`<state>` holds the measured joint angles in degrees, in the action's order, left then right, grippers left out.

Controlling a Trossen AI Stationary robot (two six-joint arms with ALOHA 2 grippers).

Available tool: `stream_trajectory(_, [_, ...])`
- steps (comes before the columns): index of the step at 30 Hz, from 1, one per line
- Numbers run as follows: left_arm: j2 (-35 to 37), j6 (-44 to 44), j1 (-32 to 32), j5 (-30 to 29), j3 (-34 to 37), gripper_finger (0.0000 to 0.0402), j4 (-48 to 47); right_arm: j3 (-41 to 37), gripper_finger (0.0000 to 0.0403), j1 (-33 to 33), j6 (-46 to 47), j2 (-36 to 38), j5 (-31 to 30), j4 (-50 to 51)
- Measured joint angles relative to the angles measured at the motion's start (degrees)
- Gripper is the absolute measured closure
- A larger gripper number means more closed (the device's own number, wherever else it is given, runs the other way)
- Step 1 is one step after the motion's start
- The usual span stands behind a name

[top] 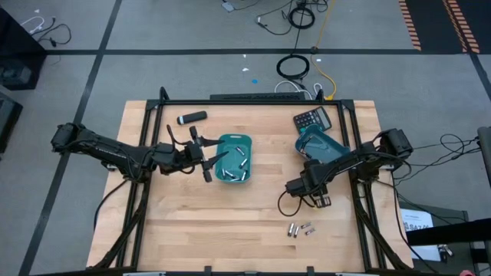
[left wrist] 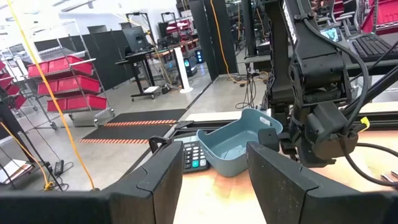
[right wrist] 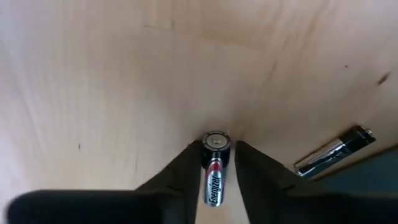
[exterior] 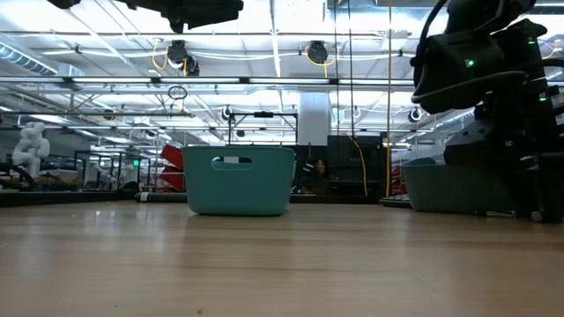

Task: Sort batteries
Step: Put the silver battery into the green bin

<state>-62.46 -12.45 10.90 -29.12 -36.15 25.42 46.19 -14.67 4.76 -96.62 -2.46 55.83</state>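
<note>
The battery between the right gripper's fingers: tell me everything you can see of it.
The battery is a small cylinder with a black upper part, a red band and a silver body printed with Energizer. Its round metal end cap faces the camera. It stands lengthwise in the right gripper, a dark finger close to each side. Another silver and black battery lies apart on the wood.

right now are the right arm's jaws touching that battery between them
Not yet touching. The right wrist view shows the right gripper with both jaws close to the sides of the upright battery, not yet pressed against it, above the wooden table.
</note>
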Motion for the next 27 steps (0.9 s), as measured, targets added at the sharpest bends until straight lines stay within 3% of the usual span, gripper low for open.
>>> stream_trajectory(5, [0.0, 0.0, 0.0, 0.0, 0.0, 0.0215, 0.0, 0.0, 0.0377, -0.5, -1.7, 0.0, -0.1, -0.6])
stream_trajectory(10, [0.0, 0.0, 0.0, 0.0, 0.0, 0.0215, -0.1, 1.5, 0.0379, -0.5, -3.2, -0.3, -1.1, 0.3])
stream_trajectory(18, [0.0, 0.5, 0.0, 0.0, 0.0, 0.0215, 0.2, 9.1, 0.0379, 0.3, -8.0, -0.6, -11.2, 0.0])
stream_trajectory(23, [-0.9, 3.2, 0.0, 0.0, 0.0, 0.0215, 1.7, 12.2, 0.0379, 4.7, -12.6, -0.2, -15.0, -16.1])
stream_trajectory(27, [-2.3, 4.8, 0.0, 0.2, 0.0, 0.0215, 1.6, 12.4, 0.0379, 8.8, -16.4, 0.2, -13.9, -33.1])
